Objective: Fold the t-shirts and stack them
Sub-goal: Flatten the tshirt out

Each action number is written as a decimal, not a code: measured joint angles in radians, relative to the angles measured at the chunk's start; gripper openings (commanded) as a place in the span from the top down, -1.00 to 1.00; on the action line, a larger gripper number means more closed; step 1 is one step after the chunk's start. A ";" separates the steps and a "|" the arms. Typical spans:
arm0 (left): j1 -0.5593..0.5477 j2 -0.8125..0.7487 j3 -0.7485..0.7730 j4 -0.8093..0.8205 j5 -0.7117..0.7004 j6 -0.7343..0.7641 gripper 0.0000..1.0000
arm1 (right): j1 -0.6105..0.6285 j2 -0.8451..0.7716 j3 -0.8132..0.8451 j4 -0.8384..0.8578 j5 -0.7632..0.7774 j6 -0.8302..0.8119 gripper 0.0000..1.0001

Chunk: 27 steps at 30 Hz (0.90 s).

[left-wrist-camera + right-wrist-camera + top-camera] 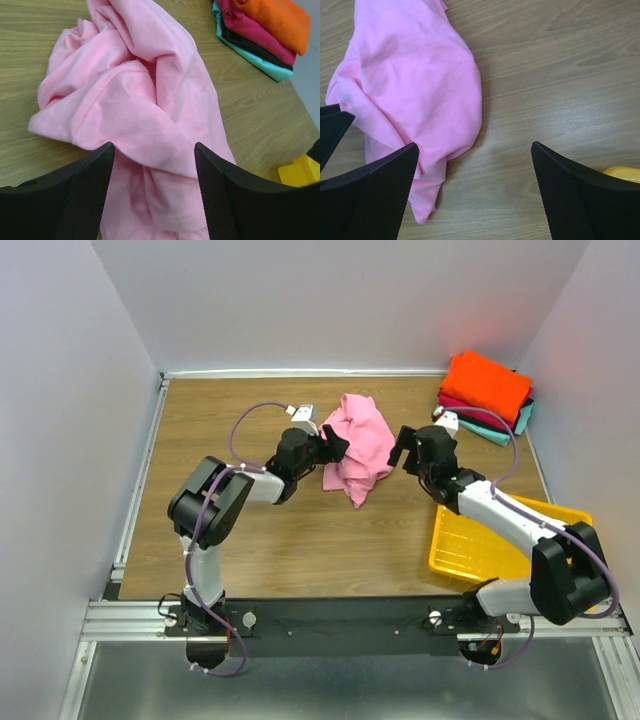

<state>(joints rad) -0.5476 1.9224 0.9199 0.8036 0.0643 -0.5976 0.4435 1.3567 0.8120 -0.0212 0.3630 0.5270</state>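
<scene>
Lying crumpled mid-table (250,530), the pink t-shirt (355,445) sits between both grippers. The left gripper (153,146) hovers over its left side, jaws apart. The right gripper (474,146) hangs just beside its right edge, jaws wide apart. The folded t-shirts (487,390) are stacked in the far right corner, and the yellow tray (470,555) lies at the near right.

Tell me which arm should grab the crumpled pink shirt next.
Probably left. The left gripper is open with the pink t-shirt folds right between its fingers; the right gripper, also open, faces mostly bare table, the shirt off to one side.
</scene>
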 measured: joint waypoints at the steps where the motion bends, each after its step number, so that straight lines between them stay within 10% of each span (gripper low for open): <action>1: 0.000 0.013 0.015 -0.001 0.000 -0.003 -0.45 | 0.000 -0.003 -0.002 0.000 -0.003 0.000 -1.00; 6: 0.000 0.050 0.064 -0.022 0.000 -0.019 -0.13 | 0.000 -0.016 -0.010 0.002 -0.013 0.000 -1.00; 13: 0.000 0.075 0.102 -0.028 0.010 -0.030 1.00 | 0.000 -0.039 -0.023 0.002 -0.014 0.000 -0.99; 27: 0.052 -0.197 0.001 -0.026 0.021 0.008 1.00 | 0.000 -0.030 -0.028 0.045 -0.095 -0.004 -0.91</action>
<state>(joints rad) -0.4953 1.7252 0.9211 0.7780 0.0849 -0.5900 0.4431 1.3266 0.7841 0.0242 0.2676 0.5228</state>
